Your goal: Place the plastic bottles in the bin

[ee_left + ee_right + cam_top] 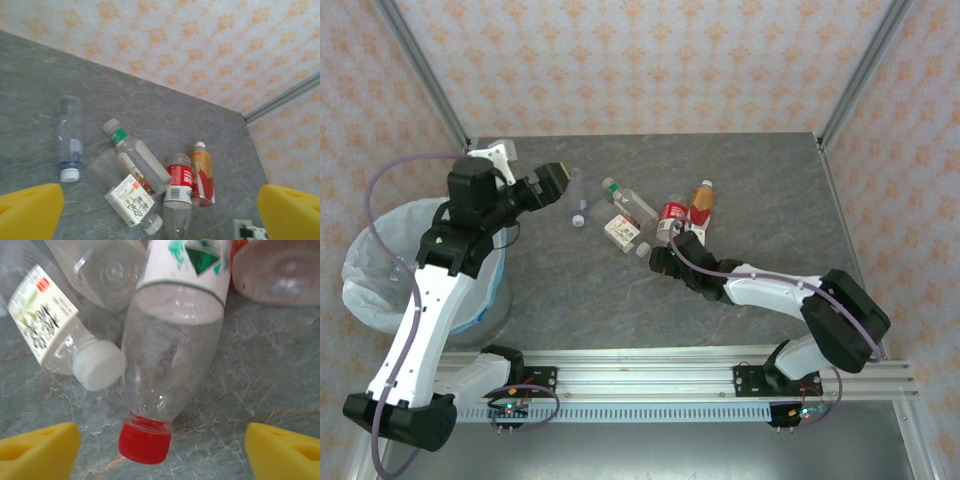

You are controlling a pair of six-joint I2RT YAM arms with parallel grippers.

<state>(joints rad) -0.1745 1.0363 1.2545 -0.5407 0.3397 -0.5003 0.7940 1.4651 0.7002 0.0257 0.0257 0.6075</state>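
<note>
**Straddling the red-capped bottle, nothing clamped yet**

My right gripper (161,447) stands with its jaws apart, one finger on each side of the red cap (145,441), touching nothing that I can see. My left gripper (552,182) hangs wide apart above the table (760,190), beside the bin (365,285).

The worry is the shape where I would close. The red-capped bottle (170,345) tapers to its neck there, smooth and round, so I judge it could slip out forward or roll. The white-capped bottle (47,320) lies against its side, and my left finger could catch that cap and drag both. Held by the neck, the body might swing and scatter the heap.

It is clear, thin and empty-looking, lying flat, with a white and green label. The bottles (630,205) lie mid-table, well apart from the bin at the left edge.
</note>
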